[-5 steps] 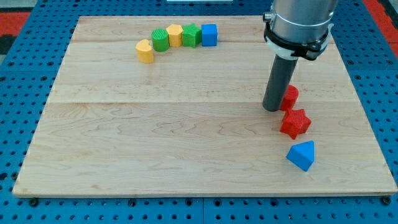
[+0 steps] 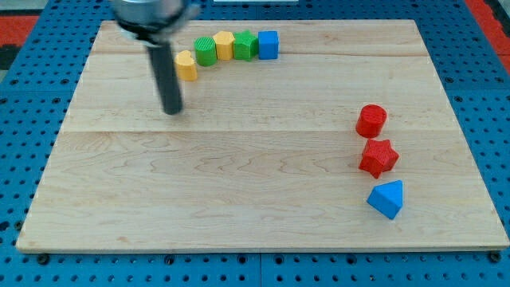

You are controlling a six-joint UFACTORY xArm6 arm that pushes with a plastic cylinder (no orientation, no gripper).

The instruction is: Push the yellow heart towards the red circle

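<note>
Our arm is cut off at the view's top, so only the blurred grey collar and the dark rod below it show; we carry no hand, so there is nothing to spread or press together. The rod partly hides the left edge of the yellow heart (image 2: pixel 186 65), whose lobed outline is hard to read at this size. My tip (image 2: pixel 172 112) rests on the tabletop (image 2: pixel 239 183) just below and to the view's left of that heart, very near it; we cannot tell whether the rod's shaft touches it.

The yellow heart sits near the view's top, at the left end of a curved row: next comes a ribbed green cylinder (image 2: pixel 206 50), then a yellow hexagon (image 2: pixel 224 45), a green block (image 2: pixel 245 45) whose shape we cannot make out, and a blue cube (image 2: pixel 268 44), each touching or almost touching its neighbour.

Well apart, at the view's right, stands the red circle (image 2: pixel 370 120), a smooth short cylinder. Just below it lies a red star (image 2: pixel 378 157), and below that a blue triangle (image 2: pixel 386 198).

The tabletop is pale planked wood with visible grain, resting on a blue perforated surface (image 2: pixel 32 119).
</note>
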